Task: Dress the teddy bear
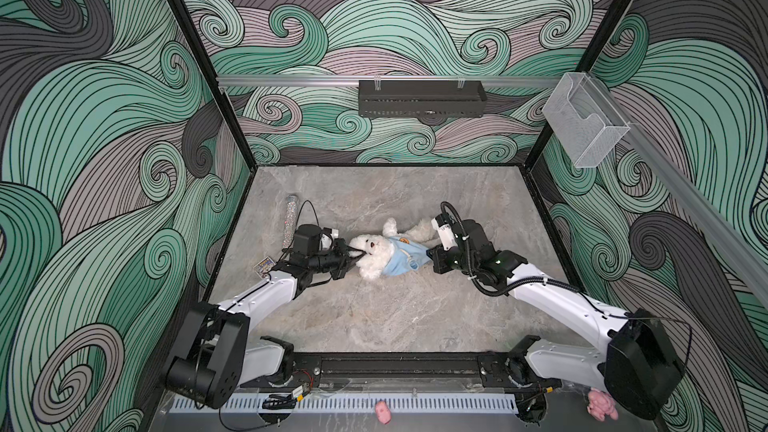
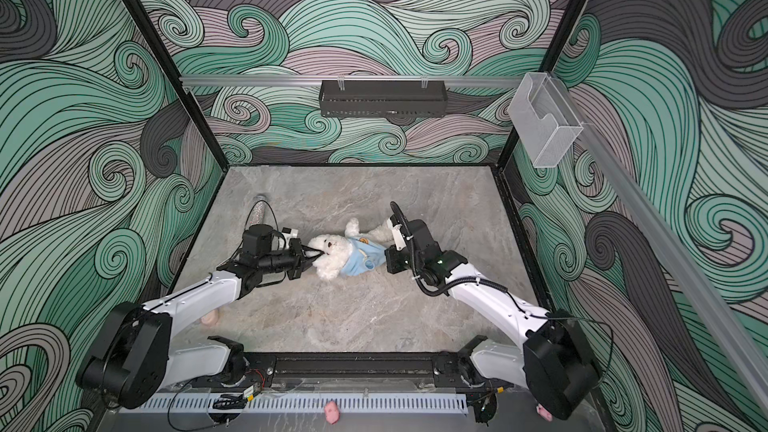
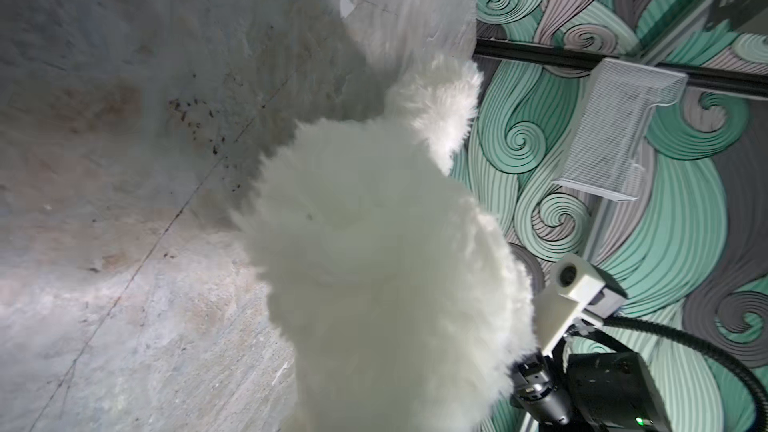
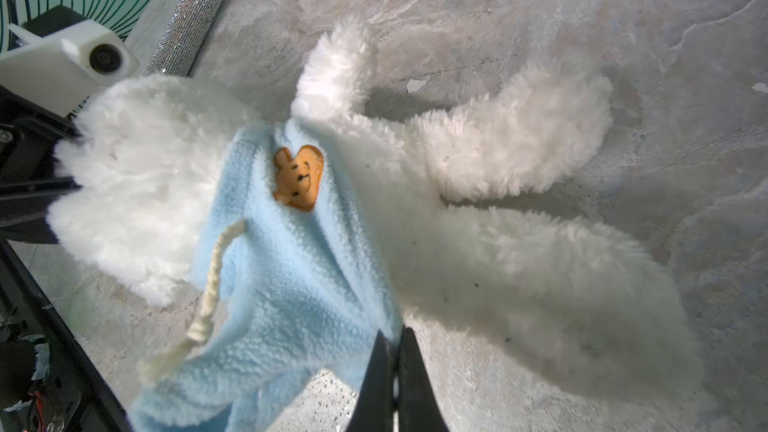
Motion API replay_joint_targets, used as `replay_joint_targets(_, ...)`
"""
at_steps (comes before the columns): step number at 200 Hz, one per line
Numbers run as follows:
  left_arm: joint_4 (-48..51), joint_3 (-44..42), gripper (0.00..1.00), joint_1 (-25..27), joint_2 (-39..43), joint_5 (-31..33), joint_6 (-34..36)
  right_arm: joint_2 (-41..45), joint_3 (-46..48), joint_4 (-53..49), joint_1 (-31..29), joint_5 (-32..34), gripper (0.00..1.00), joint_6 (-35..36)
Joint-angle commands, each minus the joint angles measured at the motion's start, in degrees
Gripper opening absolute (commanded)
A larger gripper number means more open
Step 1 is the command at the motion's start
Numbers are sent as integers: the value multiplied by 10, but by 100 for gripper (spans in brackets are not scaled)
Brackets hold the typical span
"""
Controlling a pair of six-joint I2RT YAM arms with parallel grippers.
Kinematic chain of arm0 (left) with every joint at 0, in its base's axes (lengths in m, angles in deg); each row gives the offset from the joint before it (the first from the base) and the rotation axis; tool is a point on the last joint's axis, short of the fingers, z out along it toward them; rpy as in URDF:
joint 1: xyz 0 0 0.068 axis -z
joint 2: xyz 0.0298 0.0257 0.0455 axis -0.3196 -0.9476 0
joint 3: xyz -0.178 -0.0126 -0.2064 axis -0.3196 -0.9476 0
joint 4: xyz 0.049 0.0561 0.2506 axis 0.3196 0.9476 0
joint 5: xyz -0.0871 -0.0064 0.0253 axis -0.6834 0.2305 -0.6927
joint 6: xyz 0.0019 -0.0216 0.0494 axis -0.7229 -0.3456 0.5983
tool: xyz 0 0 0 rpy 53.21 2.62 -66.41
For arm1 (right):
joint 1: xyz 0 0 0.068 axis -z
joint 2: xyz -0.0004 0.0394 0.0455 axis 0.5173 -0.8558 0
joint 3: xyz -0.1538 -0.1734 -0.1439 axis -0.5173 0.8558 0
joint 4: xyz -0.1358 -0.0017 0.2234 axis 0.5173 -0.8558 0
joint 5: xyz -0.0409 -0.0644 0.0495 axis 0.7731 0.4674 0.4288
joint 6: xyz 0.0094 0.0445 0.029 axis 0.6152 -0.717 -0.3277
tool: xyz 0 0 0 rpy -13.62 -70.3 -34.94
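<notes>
While the teddy bear (image 1: 371, 254) (image 2: 330, 260) lies flat near the middle of the stone-patterned table (image 1: 415, 309), its head points toward the left arm and its legs trail toward the right arm and the back wall. A blue fleece garment (image 1: 402, 258) (image 2: 362, 258) covers its torso, and one white arm sticks out past the garment's far edge. The left gripper (image 1: 354, 252) (image 2: 314, 255) has its black fingers drawn together at the bear's head. It seems to pinch the fur beside the face, though the fluff hides the fingertips; the left wrist view is filled by white plush (image 3: 374, 284) and does not show the jaws at all. The right gripper (image 1: 429, 258) (image 2: 387, 260) reaches in from the opposite side, and in the right wrist view its two dark fingers (image 4: 376, 371) stand pressed together on the garment's lower hem (image 4: 291, 305) — blue fleece is caught between them and pulled taut. That view also shows an orange bear-face patch (image 4: 298, 179) on the garment's chest and a cream cord (image 4: 210, 284) with a knotted end hanging loose across the fleece. The bear's legs (image 4: 519, 139) spread bare on the table beyond the hem. A glittery silver tube (image 1: 289, 222) (image 2: 258, 211) lies near the table's left edge, behind the left wrist — well apart from the bear. Two small pink plush toys (image 1: 383, 411) (image 1: 600, 406) sit off the table, in front of the arms' base rail.
</notes>
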Motion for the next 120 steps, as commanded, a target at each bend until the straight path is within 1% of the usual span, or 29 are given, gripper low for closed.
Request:
replay_joint_targets(1, -1, 33, 5, 21, -37, 61, 70, -29, 22, 38, 3, -16, 0, -10)
replay_joint_targets(18, 3, 37, 19, 25, -65, 62, 100, -54, 31, 56, 1, -25, 0, -20)
replay_joint_targets(23, 3, 36, 25, 25, -70, 62, 107, -57, 35, 62, 0, -25, 0, -23)
replay_joint_targets(35, 12, 37, 37, 25, -67, 64, 128, -61, 44, 72, -1, -26, 0, -29)
replay_joint_targets(43, 20, 37, 43, 26, -58, 67, 145, -63, 47, 74, -1, -28, 0, -30)
replay_joint_targets(52, 40, 40, 56, 29, -40, 77, 166, -65, 49, 74, -2, -30, 0, -31)
replay_joint_targets(63, 74, 44, 69, 36, -13, 101, 196, -66, 49, 75, -2, -32, 0, -30)
replay_joint_targets(75, 110, 52, 81, 49, 14, 129, 231, -67, 48, 75, -2, -33, 0, -29)
replay_joint_targets(84, 125, 59, 87, 61, 29, 145, 257, -68, 47, 75, -2, -34, 0, -28)
replay_joint_targets(98, 143, 72, 94, 81, 33, 175, 273, -68, 44, 73, -3, -37, 0, -27)
replay_joint_targets(102, 146, 77, 98, 86, 30, 183, 278, -68, 44, 73, -3, -38, 0, -27)
replay_joint_targets(120, 166, 106, 98, 108, 2, 213, 294, -68, 44, 74, -3, -41, 0, -26)
